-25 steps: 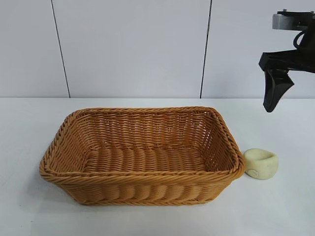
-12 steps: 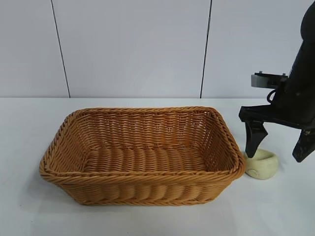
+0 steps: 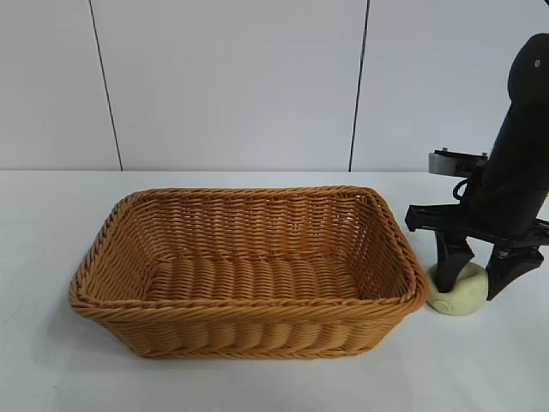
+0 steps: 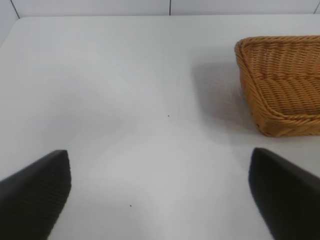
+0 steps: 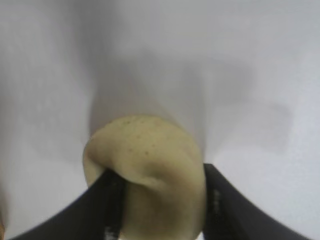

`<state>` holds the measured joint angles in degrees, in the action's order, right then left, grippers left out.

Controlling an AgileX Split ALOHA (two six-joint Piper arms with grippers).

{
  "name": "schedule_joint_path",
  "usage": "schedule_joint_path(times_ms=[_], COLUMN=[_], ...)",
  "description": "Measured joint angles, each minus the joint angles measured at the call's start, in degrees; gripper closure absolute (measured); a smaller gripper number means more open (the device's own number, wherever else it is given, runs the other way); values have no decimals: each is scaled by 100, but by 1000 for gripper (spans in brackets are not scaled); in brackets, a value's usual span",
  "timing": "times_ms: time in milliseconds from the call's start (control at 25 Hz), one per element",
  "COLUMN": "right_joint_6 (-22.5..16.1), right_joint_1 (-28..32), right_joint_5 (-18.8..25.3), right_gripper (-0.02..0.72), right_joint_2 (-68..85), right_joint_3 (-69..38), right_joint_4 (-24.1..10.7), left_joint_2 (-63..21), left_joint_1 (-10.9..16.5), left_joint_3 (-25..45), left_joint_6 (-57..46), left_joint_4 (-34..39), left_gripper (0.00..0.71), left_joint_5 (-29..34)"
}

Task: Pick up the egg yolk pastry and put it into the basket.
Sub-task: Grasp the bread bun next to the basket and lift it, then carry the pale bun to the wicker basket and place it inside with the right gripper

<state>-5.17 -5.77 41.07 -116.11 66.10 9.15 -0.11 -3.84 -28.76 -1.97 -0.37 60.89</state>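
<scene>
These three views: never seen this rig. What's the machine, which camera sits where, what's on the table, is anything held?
It is a robot with two separate arms at a white table, each ending in a two-fingered gripper.

The exterior view looks over the table from the robot's own side. It shows a large wicker basket with nothing in it, and beside its right end a small pale egg yolk pastry still resting on the table.

The right wrist view comes from a camera on the right arm, looking down along its jaws. The right gripper points down, and its two black fingers press the pastry's sides. So the pastry is gripped, but not lifted.

The left wrist view is the same kind of camera on the other arm. The left gripper stands wide open over bare table, holding nothing, with the basket's corner farther off.
</scene>
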Motion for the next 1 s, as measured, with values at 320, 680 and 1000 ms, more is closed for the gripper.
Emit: schedule_joint_path(times_ms=[320,680,1000], right_joint_6=[74,326,326], right_joint_1=[0,0,-13], right_joint_5=[371,1186,1418], right_gripper=[618,618,618], right_joint_2=[563,1880,1921], right_joint_3=[0,563,1129], right_joint_4=[-36,-88,145], left_joint_2=[0,0,0], left_joint_1=[0,0,0], left_joint_3=[0,0,0], left_joint_6=[0,0,0], left_joint_4=[0,0,0], left_gripper=[18,18,18], left_joint_5=[5,5,5])
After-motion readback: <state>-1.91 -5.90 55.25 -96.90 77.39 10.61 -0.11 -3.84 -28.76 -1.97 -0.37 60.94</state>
